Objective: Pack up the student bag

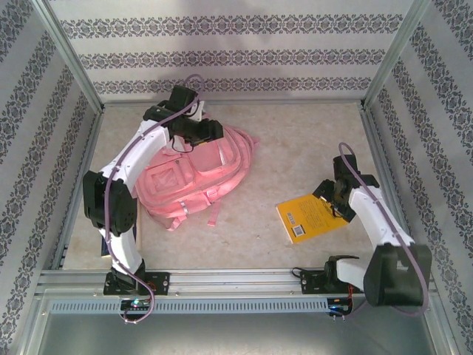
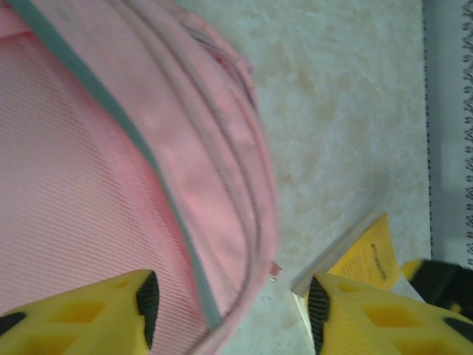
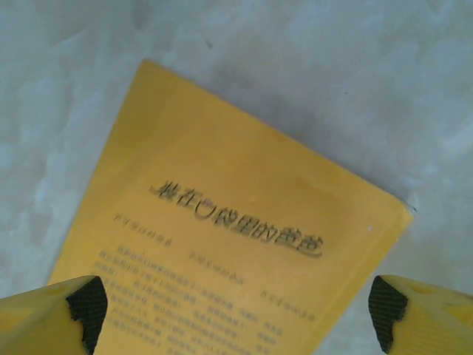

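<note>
Student bag (image 1: 194,177) lies beneath the part-open, empty left gripper (image 2: 230,307); right gripper (image 3: 236,307), wide above the yellow book (image 3: 222,185), probably must descend and close

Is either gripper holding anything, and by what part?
Nothing is held. The left gripper is open by the edge of the bag; the right gripper is open above the yellow book.

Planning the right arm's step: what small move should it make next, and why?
Probably lower the right gripper onto an edge of the yellow book: its jaws stand open above it, and the book lies flat on the table, apart from the pink backpack.
</note>
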Tool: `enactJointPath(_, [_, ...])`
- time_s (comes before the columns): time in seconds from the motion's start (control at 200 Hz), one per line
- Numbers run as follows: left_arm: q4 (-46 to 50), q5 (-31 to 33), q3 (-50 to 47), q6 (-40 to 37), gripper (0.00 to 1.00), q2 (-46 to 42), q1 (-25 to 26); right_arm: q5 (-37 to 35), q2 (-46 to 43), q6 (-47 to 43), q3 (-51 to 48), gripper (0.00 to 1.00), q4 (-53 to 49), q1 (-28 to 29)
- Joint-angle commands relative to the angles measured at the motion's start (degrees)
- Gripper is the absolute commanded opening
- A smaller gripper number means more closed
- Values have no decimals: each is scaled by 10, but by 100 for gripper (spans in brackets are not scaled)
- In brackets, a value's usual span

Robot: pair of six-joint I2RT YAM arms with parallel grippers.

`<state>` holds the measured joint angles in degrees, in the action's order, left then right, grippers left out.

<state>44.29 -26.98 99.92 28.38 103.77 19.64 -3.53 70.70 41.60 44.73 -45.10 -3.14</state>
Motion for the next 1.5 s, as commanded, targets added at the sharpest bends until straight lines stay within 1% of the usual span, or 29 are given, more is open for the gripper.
enactJointPath(0.0, [-2, 23, -12, -18, 59, -57, 30, 11, 53, -20, 23, 94, 22, -33])
enactJointPath(0.065, [-5, 14, -27, -16, 61, -69, 51, 13, 71, -25, 26, 98, 23, -50])
enactJointPath(0.16, [-9, -3, -49, -15, 62, -79, 88, 40, 83, -19, 17, 98, 39, -75])
enactJointPath(0.3, [-36, -46, -93, -3, 63, -79, 134, 93, 97, -2, 5, 97, 51, -79])
enactJointPath(0.39, [-54, -64, -122, 7, 63, -75, 147, 131, 88, 23, -19, 96, 62, -78])
enactJointPath(0.5, [-88, -87, -155, 29, 63, -74, 150, 166, 53, 60, -65, 95, 76, -70])
enactJointPath(0.655, [-87, -94, -159, 27, 63, -57, 160, 201, 5, 97, -112, 95, 84, -41])
enactJointPath(0.859, [-78, -92, -149, 27, 64, -28, 168, 213, -74, 170, -151, 95, 82, 42])
enactJointPath(0.924, [-71, -88, -145, 23, 64, -20, 172, 205, -101, 180, -146, 95, 56, 74])
enactJointPath(1.019, [-56, -78, -143, 16, 64, -11, 178, 184, -131, 171, -125, 95, 13, 132])
enactJointPath(1.074, [-55, -77, -146, 14, 64, -8, 181, 185, -133, 147, -113, 95, -7, 144])
enactJointPath(1.124, [-52, -77, -147, 10, 64, -6, 187, 171, -127, 110, -93, 95, -32, 144])
enactJointPath(1.209, [-43, -66, -145, -4, 64, 1, 205, 115, -103, 46, -35, 95, -60, 143])
enactJointPath(1.319, [-44, -65, -148, -11, 63, 12, 227, 45, -31, -6, 37, 95, -54, 138])
enactJointPath(1.369, [-52, -64, -156, -11, 63, 15, 234, 16, 11, -23, 63, 96, -57, 126])
enactJointPath(1.434, [-62, -63, -168, -8, 63, 19, 239, 27, 60, -34, 76, 97, -44, 92])
enactJointPath(1.494, [-71, -65, -184, -1, 63, 21, 241, 40, 84, -36, 73, 98, -29, 57])
